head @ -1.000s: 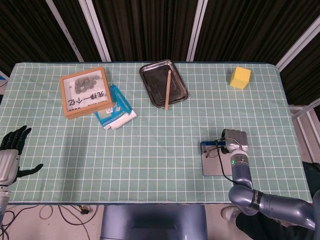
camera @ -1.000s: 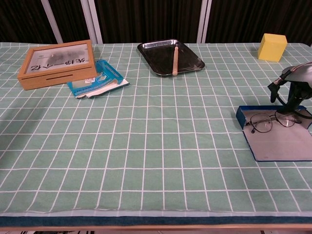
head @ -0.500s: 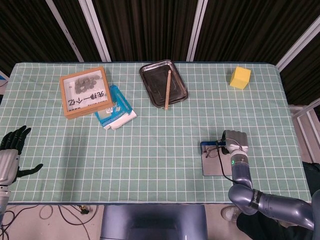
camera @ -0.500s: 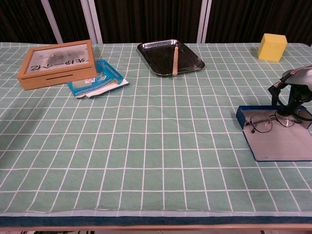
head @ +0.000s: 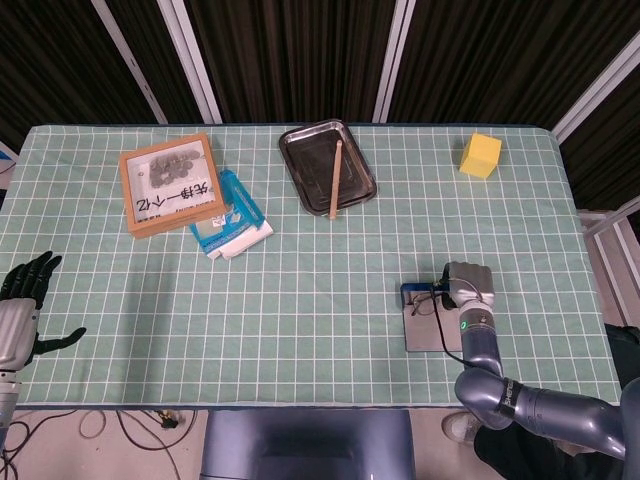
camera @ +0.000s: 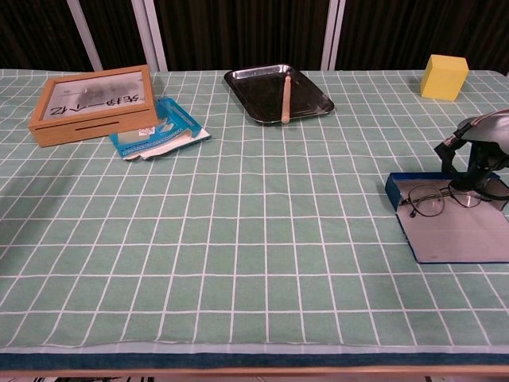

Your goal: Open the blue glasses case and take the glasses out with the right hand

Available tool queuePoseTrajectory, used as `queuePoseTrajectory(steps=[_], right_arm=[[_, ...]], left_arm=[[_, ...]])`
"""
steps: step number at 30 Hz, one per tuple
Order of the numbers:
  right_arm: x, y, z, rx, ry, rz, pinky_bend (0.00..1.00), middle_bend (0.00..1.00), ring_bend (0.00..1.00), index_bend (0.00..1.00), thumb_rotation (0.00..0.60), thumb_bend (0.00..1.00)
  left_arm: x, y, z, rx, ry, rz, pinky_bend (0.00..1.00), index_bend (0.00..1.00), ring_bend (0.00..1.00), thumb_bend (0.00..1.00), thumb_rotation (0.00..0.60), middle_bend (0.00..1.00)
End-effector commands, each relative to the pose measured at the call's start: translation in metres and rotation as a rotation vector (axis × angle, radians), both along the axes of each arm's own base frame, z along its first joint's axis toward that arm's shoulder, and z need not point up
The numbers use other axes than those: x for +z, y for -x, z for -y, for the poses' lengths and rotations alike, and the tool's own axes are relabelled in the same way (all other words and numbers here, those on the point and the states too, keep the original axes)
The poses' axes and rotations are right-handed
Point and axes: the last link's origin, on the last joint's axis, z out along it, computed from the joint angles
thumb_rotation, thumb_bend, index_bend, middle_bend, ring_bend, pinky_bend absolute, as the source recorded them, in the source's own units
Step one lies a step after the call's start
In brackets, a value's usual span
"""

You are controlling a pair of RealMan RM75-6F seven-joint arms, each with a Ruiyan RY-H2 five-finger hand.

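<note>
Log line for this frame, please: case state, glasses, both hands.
blue glasses case: open | glasses: inside case | right robot hand: fingers at glasses, grasp unclear | left robot hand: idle, above table

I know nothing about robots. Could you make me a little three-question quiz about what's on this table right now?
1. True or false: the blue glasses case lies open with the glasses in it.
2. What rests in the metal tray? A) a wooden stick B) a spoon C) a pen
3. Which hand is at the case, and where is the other one?

Key
1. True.
2. A, the wooden stick.
3. The right hand is over the glasses. The left hand is above the table's left part, holding nothing, fingers apart.
</note>
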Motion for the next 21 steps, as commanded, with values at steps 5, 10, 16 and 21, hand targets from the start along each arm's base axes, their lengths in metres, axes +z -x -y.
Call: queuePoseTrajectory(steps=[5, 10, 16, 21], right_arm=[[-0.0010, -0.0017, -0.0002, 0.004, -0.002, 0.001, 1.00, 0.97, 1.00, 0.43, 0.600, 0.50], [-0.0010, -0.0024, -0.0001, 0.005, -0.002, 0.000, 1.00, 0.97, 1.00, 0.44, 0.600, 0.51], [-0.0018, -0.0014, -0.0001, 0.001, -0.004, -0.003, 1.00, 0.97, 1.00, 0.48, 0.600, 0.53], [-0.0027, -0.0010, -0.0007, -0.005, -0.007, 0.000, 1.00, 0.97, 1.00, 0.50, 0.600, 0.54]], left_arm=[[0.0001, 0.0001, -0.0001, 0.003, 0.000, 0.002, 0.00, 0.00, 0.00, 0.07, 0.600, 0.00], [0.0001, 0.0003, -0.0003, 0.006, 0.000, 0.006, 0.00, 0.00, 0.00, 0.07, 0.600, 0.00], [0.0002, 0.0003, -0.0002, 0.008, -0.001, 0.008, 0.00, 0.00, 0.00, 0.07, 0.600, 0.00], [0.0000, 0.0003, -0.0003, 0.010, 0.000, 0.008, 0.00, 0.00, 0.00, 0.07, 0.600, 0.00]])
